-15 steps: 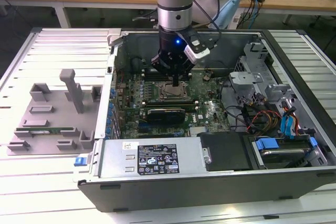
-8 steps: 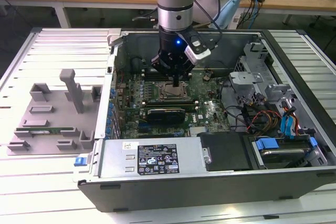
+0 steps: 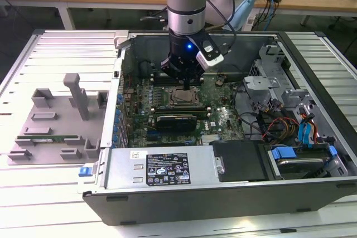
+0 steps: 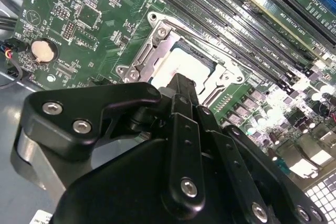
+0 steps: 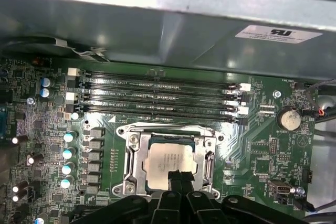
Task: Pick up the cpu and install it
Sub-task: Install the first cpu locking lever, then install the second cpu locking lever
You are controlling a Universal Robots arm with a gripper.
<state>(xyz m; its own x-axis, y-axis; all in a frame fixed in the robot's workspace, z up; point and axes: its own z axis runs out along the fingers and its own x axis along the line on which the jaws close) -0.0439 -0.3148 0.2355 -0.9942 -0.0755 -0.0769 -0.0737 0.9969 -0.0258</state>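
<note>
The arm stood over the open computer case (image 3: 312, 154), which lay on its side on the slatted tabletop (image 3: 56, 193). Its gripper (image 3: 186, 82) hung just above the middle of the green motherboard (image 3: 220, 116), directly over the processor socket (image 3: 183, 97).

In the first wrist view the cpu (image 5: 172, 162) sat flat inside the socket's metal frame (image 5: 132, 156), its pale silver top plate facing up and its edges square with the frame. The gripper (image 5: 178, 178) had its black fingertips drawn close together, touching or almost touching the near edge of the cpu; I could not tell whether they pinched it or merely rested there. In the second wrist view the gripper (image 4: 184, 85) reached down to the same pale plate (image 4: 184, 66), its linkage arms hiding the near half of the socket.

Four long black memory slots (image 5: 163, 95) ran beside the socket, between it and the case wall. A round coin battery (image 5: 289, 119) sat on the board off to one side. On the exterior view's left, a grey parts tray (image 3: 56, 121) rested on the tabletop beside the case.
</note>
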